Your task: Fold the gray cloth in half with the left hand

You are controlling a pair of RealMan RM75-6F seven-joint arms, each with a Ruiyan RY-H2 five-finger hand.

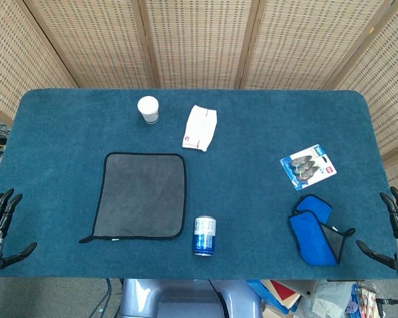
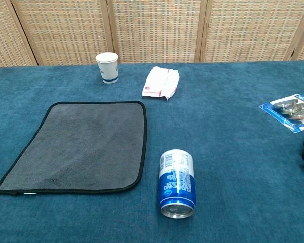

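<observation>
Gray cloth (image 1: 140, 195) lies flat, unfolded, on the blue table (image 1: 252, 132), left of a blue can (image 1: 204, 235) on its side; label text unreadable. Left hand (image 1: 0, 225) and right hand (image 1: 397, 228) at table edges, fingers spread, holding nothing.

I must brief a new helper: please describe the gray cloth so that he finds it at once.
On the blue table, look at the left half near the front edge. The gray cloth lies flat and unfolded there, left of the blue can. Only it is gray with black edging; the other cloth is bright blue.
</observation>
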